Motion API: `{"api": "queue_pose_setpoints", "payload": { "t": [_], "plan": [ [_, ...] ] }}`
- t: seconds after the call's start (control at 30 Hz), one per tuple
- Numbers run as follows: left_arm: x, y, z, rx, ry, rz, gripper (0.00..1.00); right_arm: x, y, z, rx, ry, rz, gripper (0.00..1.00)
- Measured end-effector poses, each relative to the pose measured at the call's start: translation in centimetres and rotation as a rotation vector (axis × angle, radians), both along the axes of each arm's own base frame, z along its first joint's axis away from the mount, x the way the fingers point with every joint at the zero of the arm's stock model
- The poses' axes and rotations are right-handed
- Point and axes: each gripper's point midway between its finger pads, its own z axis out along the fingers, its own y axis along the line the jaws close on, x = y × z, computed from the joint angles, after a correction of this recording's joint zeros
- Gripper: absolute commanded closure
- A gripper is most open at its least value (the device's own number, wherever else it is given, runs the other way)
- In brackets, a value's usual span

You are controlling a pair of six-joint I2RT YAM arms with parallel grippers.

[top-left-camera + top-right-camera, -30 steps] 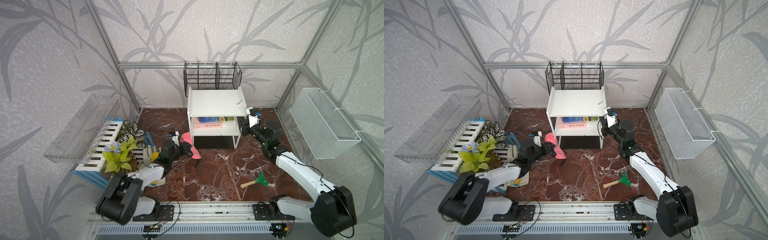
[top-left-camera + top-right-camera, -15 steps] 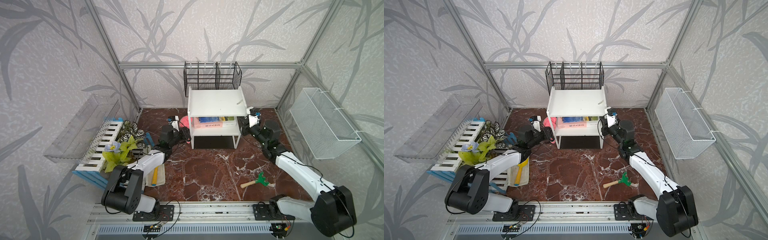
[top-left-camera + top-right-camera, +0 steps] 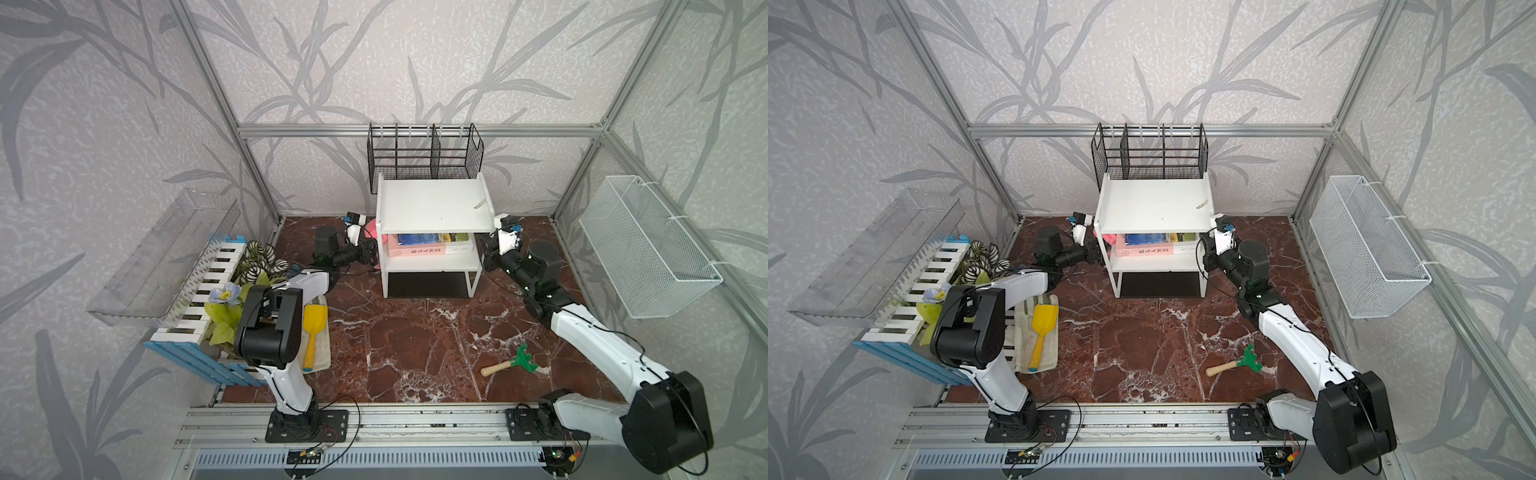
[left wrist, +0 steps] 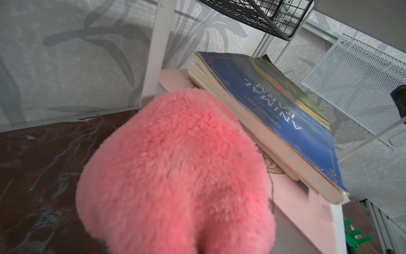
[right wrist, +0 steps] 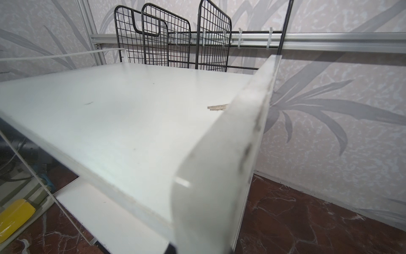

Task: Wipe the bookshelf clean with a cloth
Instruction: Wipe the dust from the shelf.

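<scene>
The white bookshelf [image 3: 432, 208] [image 3: 1154, 205] stands at the back middle of the marble floor, with books on its middle board. My left gripper [image 3: 369, 252] [image 3: 1097, 252] reaches to the shelf's left side, shut on the fluffy pink cloth [image 3: 371, 228] [image 3: 1109, 238]. In the left wrist view the cloth [image 4: 175, 176] hides the jaws and presses against the pink book under a blue book [image 4: 274, 110]. My right gripper [image 3: 486, 254] [image 3: 1206, 254] is shut on the shelf's right side wall [image 5: 230, 154]. A small pale scrap [image 5: 217, 107] lies on the top board.
A black wire rack [image 3: 424, 158] hangs behind the shelf, a white mesh basket [image 3: 648, 249] on the right wall. A green hand rake [image 3: 523, 357] lies front right. A yellow shovel [image 3: 312, 328] on a beige cloth and a piano-key planter [image 3: 199, 286] stand left.
My left arm has carried the pink cloth from the floor in front left of the shelf up and back to the shelf's left side. The right arm has not moved.
</scene>
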Motion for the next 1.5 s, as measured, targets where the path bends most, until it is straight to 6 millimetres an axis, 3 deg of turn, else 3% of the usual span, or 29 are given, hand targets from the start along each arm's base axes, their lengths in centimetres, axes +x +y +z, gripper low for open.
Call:
{"api": "queue_pose_setpoints", "payload": {
  "t": [0.17, 0.27, 0.37, 0.43, 0.57, 0.63, 0.77, 0.93, 1.23, 1.3, 1.4, 1.5],
  "plan": [
    [-4.2, 0.5, -0.1, -0.011, 0.067, -0.002, 1.00, 0.0, -0.1, 0.0, 0.000, 0.000, -0.003, 1.00],
    [-7.0, 0.6, -2.4, -0.021, 0.169, 0.010, 1.00, 0.0, -0.1, 0.0, -0.001, 0.001, -0.010, 1.00],
    [-10.1, 1.1, -5.9, -0.023, 0.289, 0.063, 1.00, 0.0, -0.2, 0.0, -0.002, 0.001, -0.016, 1.00],
    [-11.1, 1.3, -8.5, -0.012, 0.390, 0.093, 1.00, 0.0, -0.2, 0.0, -0.002, 0.002, -0.016, 1.00],
    [-9.0, 0.1, -9.6, -0.015, 0.465, 0.045, 1.00, 0.1, -0.2, -0.1, -0.003, 0.003, -0.017, 1.00],
    [-7.1, -0.9, -9.5, -0.011, 0.453, -0.003, 1.00, 0.1, -0.2, -0.1, -0.004, 0.003, -0.021, 1.00],
    [-5.4, -2.8, -9.8, 0.032, 0.414, -0.103, 1.00, 0.1, -0.3, -0.1, -0.004, 0.003, -0.025, 1.00],
    [-4.7, -2.6, -14.2, 0.083, 0.530, -0.106, 1.00, 0.2, -0.2, -0.3, -0.005, 0.007, -0.022, 1.00],
    [5.6, -2.1, -13.4, 0.109, 0.490, 0.032, 1.00, 0.2, -0.2, -0.5, -0.006, 0.009, -0.022, 1.00],
    [7.1, -1.9, -13.2, 0.109, 0.478, 0.067, 1.00, 0.2, -0.2, -0.4, -0.005, 0.008, -0.022, 1.00],
    [6.9, -2.0, -13.4, 0.101, 0.483, 0.088, 1.00, 0.2, -0.2, -0.4, -0.004, 0.007, -0.022, 1.00],
    [3.8, -0.9, -13.0, 0.087, 0.459, 0.145, 1.00, 0.2, -0.2, -0.4, 0.002, 0.000, -0.022, 1.00]
  ]
}}
